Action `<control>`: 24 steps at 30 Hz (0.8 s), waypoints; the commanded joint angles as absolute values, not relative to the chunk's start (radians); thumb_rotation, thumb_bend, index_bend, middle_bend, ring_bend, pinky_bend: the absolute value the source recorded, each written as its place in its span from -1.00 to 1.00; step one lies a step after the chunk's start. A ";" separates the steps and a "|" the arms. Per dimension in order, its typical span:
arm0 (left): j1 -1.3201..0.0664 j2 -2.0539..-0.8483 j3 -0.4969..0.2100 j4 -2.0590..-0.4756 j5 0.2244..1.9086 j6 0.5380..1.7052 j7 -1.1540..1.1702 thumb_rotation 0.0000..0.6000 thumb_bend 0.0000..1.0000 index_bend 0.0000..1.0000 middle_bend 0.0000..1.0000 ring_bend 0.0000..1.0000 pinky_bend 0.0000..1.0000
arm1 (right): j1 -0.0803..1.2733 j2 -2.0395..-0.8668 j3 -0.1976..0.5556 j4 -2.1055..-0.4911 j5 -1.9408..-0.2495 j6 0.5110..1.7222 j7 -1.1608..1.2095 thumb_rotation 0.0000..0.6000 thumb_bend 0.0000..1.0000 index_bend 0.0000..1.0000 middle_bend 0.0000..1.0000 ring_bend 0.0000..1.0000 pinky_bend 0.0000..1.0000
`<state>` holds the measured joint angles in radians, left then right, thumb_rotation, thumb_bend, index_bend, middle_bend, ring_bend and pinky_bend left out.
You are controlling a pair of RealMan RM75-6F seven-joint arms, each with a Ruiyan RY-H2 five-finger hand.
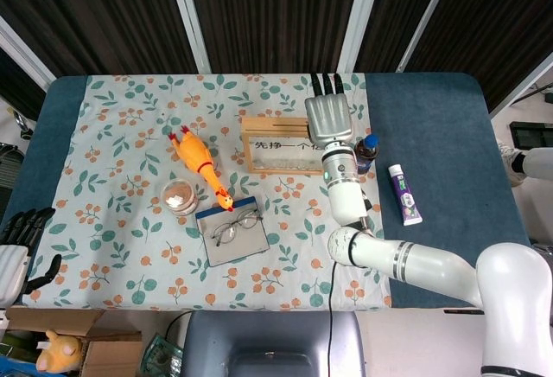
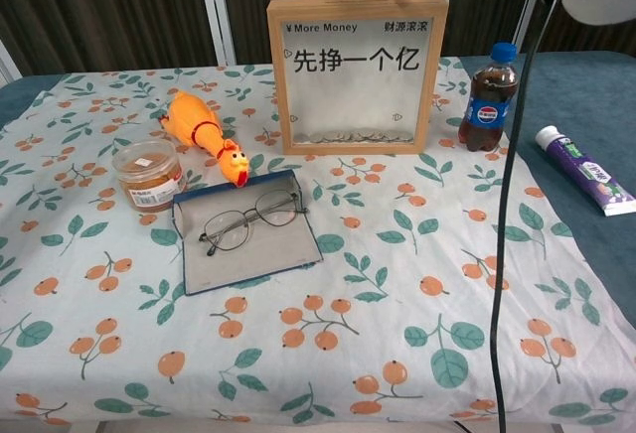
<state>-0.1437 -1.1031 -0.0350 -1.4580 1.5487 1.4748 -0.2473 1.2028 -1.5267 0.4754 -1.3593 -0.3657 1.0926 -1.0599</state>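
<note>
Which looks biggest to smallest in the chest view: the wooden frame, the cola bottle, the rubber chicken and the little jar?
1. Wooden frame
2. Rubber chicken and cola bottle: too alike to rank
3. Jar, though it sits nearer the camera

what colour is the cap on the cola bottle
Blue; the cola bottle cap shows best in the chest view.

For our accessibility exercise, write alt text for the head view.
The right hand hovers over the wooden money frame's right end, beside a cola bottle; a rubber chicken, jar and glasses lie left.
</note>
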 commanded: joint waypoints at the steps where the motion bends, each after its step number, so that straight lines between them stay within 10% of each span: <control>1: -0.143 -1.105 -0.038 -1.459 1.543 1.475 -0.243 1.00 -0.11 -1.00 -0.83 -0.98 -0.97 | 1.208 -1.530 0.462 -1.344 -0.367 1.088 -1.050 1.00 0.13 0.38 -0.71 -1.00 -1.00; 24: -0.138 -1.104 -0.041 -1.462 1.535 1.479 -0.239 1.00 -0.11 -1.00 -0.83 -0.98 -0.97 | 1.241 -1.589 0.410 -1.259 -0.404 1.085 -1.010 1.00 0.13 0.38 -0.71 -1.00 -1.00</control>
<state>-0.1378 -1.1041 -0.0408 -1.4619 1.5347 1.4788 -0.2391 1.2407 -1.5880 0.4109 -1.2591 -0.4044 1.0858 -1.0096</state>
